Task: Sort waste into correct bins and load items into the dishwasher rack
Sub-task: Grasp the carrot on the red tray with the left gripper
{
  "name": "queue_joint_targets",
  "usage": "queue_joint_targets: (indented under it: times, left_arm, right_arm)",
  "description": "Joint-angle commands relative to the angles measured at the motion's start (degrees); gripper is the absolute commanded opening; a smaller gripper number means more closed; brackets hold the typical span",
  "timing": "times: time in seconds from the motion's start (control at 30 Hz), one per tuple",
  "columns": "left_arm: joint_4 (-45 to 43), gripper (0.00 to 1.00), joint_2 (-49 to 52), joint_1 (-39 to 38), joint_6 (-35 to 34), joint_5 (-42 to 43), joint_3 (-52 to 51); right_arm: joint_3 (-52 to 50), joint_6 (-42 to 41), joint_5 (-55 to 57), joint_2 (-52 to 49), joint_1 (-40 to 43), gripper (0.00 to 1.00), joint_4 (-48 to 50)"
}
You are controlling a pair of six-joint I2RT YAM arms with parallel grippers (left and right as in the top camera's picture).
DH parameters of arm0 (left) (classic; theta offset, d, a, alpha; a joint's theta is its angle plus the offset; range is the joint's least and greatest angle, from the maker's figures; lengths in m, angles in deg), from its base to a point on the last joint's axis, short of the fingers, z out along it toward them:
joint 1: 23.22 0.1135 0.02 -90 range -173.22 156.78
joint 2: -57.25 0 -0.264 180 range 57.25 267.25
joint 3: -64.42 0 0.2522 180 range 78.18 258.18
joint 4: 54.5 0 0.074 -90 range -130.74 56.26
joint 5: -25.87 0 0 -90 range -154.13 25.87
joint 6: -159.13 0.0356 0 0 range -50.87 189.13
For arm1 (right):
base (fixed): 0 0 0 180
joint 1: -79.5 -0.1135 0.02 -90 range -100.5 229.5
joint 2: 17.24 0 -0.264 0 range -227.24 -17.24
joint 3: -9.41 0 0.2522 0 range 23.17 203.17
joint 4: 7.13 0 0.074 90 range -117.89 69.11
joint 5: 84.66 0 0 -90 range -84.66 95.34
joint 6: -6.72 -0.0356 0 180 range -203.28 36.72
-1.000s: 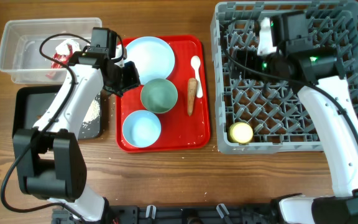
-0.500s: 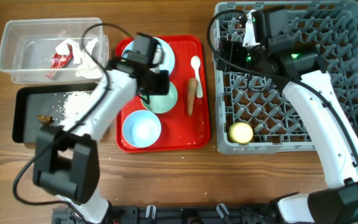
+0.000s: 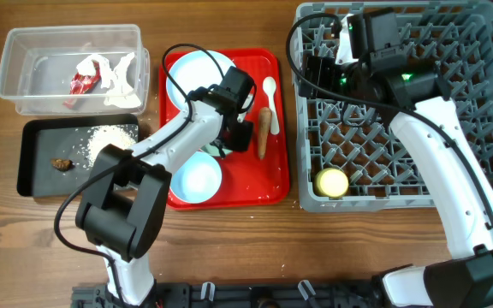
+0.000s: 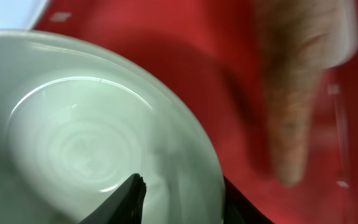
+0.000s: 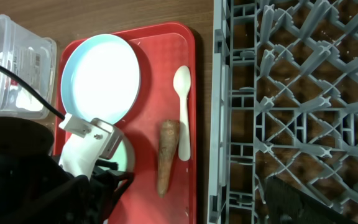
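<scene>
My left gripper (image 3: 232, 130) (image 4: 182, 199) is open and straddles the right rim of a light green bowl (image 3: 216, 142) (image 4: 86, 137) on the red serving tray, one finger inside and one outside. The carrot-like stick (image 3: 264, 133) (image 4: 294, 106) lies just to its right, with the white spoon (image 3: 270, 92) beside it. The pale blue plate (image 3: 193, 73) and a light blue bowl (image 3: 197, 178) are also on that tray. My right gripper (image 3: 315, 73) hovers open and empty over the left edge of the grey dishwasher rack (image 3: 400, 145). The yellow cup (image 3: 332, 182) stands in the rack.
The clear tub (image 3: 24, 51) at the far left holds the red wrapper (image 3: 83, 83) and crumpled white paper (image 3: 116, 73). The black tray (image 3: 37, 180) below it holds rice (image 3: 109, 139) and a brown scrap (image 3: 61, 162). The red serving tray (image 3: 272, 184) sits between the bins and the rack.
My left gripper has swung right from the bins across the red tray and come down over the green bowl's rim. My right gripper shifted slightly left, then stayed still.
</scene>
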Motion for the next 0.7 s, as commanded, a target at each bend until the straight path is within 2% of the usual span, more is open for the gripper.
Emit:
queue_joint_targets:
  times: [0.0, 0.23, 0.47, 0.67]
  left_arm:
    - [3.2, 0.36, 0.3, 1.1, -4.7, -9.7, 0.7]
    - [4.9, 0.34, 0.2, 3.9, -6.1, -9.4, 1.4]
    - [5.5, 0.5, -0.8, -0.7, -5.5, -5.6, 13.2]
    - [0.6, 0.52, 3.0, -4.2, -5.9, -3.1, 13.2]
  right_arm:
    - [0.4, -0.6, 1.2, -0.3, 0.1, 0.91, 0.0]
    - [0.4, -0.6, 1.2, -0.3, 0.1, 0.92, 0.2]
    - [0.4, -0.6, 1.2, -0.3, 0.1, 0.93, 0.0]
    - [0.4, -0.5, 1.3, -0.3, 0.1, 0.94, -0.1]
